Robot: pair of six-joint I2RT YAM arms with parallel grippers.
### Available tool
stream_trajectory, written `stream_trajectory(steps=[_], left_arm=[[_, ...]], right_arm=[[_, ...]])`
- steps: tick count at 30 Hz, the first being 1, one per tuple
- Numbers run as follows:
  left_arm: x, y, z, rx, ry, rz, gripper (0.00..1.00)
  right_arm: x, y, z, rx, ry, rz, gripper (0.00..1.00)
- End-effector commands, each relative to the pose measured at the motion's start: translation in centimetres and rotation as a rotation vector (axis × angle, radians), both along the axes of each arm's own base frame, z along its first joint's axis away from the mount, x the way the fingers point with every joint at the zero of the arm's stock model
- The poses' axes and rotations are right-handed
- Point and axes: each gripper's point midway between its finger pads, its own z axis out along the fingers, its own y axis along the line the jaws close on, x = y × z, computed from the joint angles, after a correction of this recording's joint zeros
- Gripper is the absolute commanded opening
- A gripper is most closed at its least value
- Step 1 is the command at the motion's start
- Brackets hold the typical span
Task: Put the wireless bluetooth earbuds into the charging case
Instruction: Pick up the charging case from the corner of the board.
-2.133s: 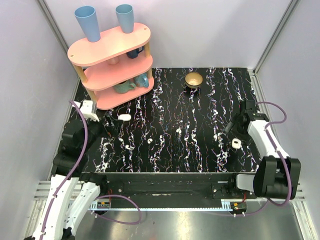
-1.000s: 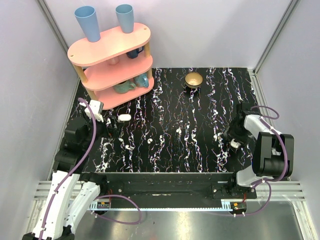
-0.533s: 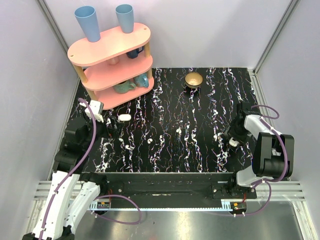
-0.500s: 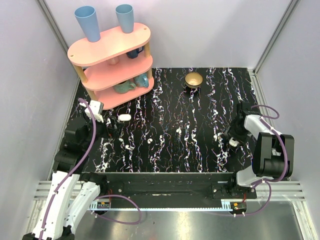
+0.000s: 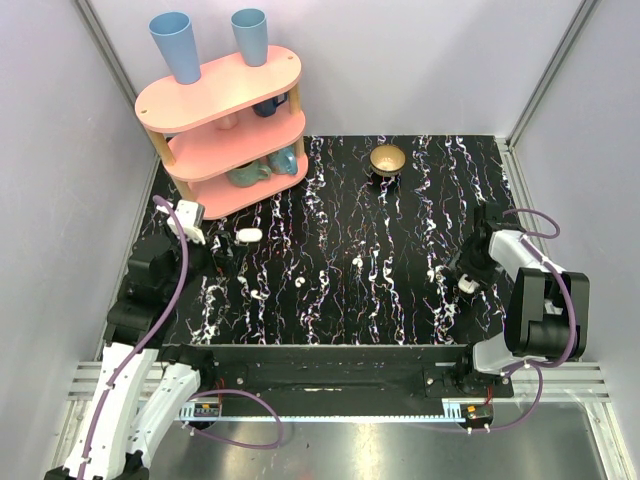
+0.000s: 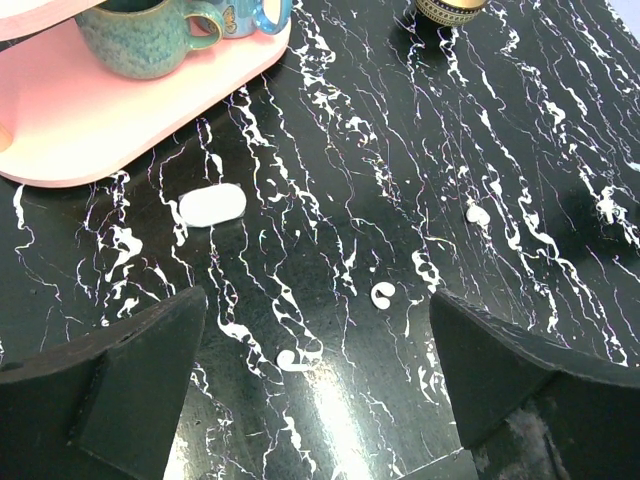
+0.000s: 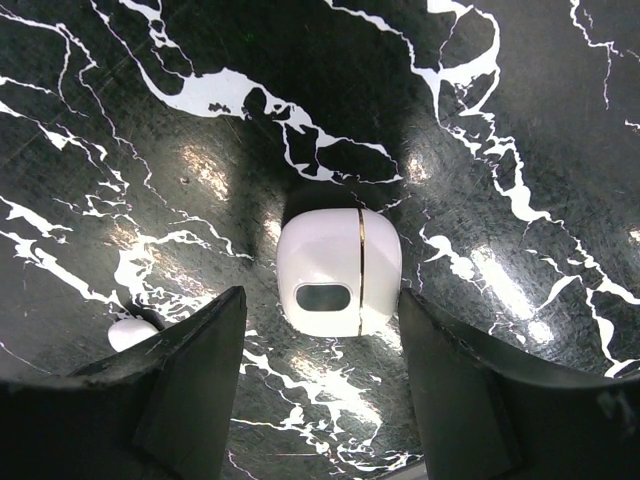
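The white charging case (image 7: 338, 272) lies shut on the black marbled table, with a gold seam and a dark oval window. My right gripper (image 7: 322, 335) is open and low over it, one finger on each side with a gap only to the left one; in the top view the gripper (image 5: 468, 274) covers most of the case (image 5: 468, 286). Two tiny white earbuds (image 6: 382, 294) (image 6: 478, 213) lie mid-table, also seen from above (image 5: 300, 283) (image 5: 358, 261). My left gripper (image 6: 318, 300) is open and empty, short of them at the table's left (image 5: 216, 254).
A white pill-shaped piece (image 6: 212, 206) lies near the pink shelf (image 5: 225, 120), which holds mugs and blue cups. A gold bowl (image 5: 388, 158) stands at the back. A small white blob (image 7: 130, 332) sits by my right gripper's left finger. A white curl (image 6: 290, 360) may be marbling.
Over two seconds the right gripper swung in and came down around the case, then held still. The left arm shifted slightly toward the middle.
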Motion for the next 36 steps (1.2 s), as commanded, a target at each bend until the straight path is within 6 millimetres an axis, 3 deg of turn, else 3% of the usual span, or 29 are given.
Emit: stream_trajectory(steps=[1, 12, 25, 36], left_arm=[[0.0, -0.1, 2.7, -0.03, -0.067, 0.004, 0.99], [-0.3, -0.3, 2.7, -0.028, -0.069, -0.019, 0.99], [-0.1, -0.1, 2.6, -0.043, -0.051, 0.007, 0.99], [-0.1, -0.8, 2.6, -0.045, -0.033, -0.029, 0.99]], right_arm=[[0.8, -0.2, 1.0, -0.008, -0.056, -0.002, 0.68], [0.8, 0.1, 0.4, 0.014, -0.037, 0.008, 0.63], [0.9, 0.5, 0.0, 0.025, -0.021, 0.022, 0.64], [0.9, 0.7, -0.4, 0.021, -0.007, 0.031, 0.54]])
